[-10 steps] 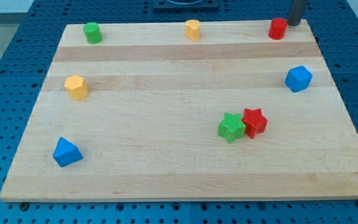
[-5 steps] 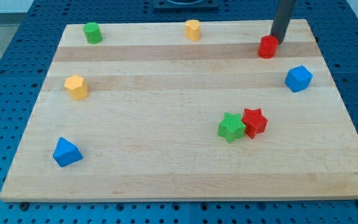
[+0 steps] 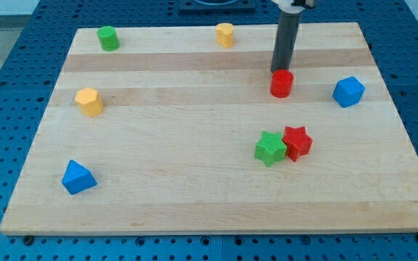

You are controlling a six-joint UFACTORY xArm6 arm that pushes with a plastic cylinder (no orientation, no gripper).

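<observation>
My tip [image 3: 279, 70] comes down from the view's top and rests against the upper side of a red cylinder [image 3: 281, 84] in the board's right half. Below them, a green star [image 3: 269, 148] and a red star [image 3: 297, 142] sit touching side by side. To the right of the red cylinder lies a blue cube [image 3: 348, 91], apart from it.
A green cylinder [image 3: 108, 38] stands at the board's top left and a yellow heart-shaped block at top centre. A yellow hexagonal block [image 3: 89, 101] sits at the left, a blue triangular block [image 3: 77, 177] at the lower left. The wooden board [image 3: 194, 188] lies on a blue perforated table.
My tip has travelled down and to the left from the top right corner, pushing the red cylinder with it toward the board's middle. No other block has moved.
</observation>
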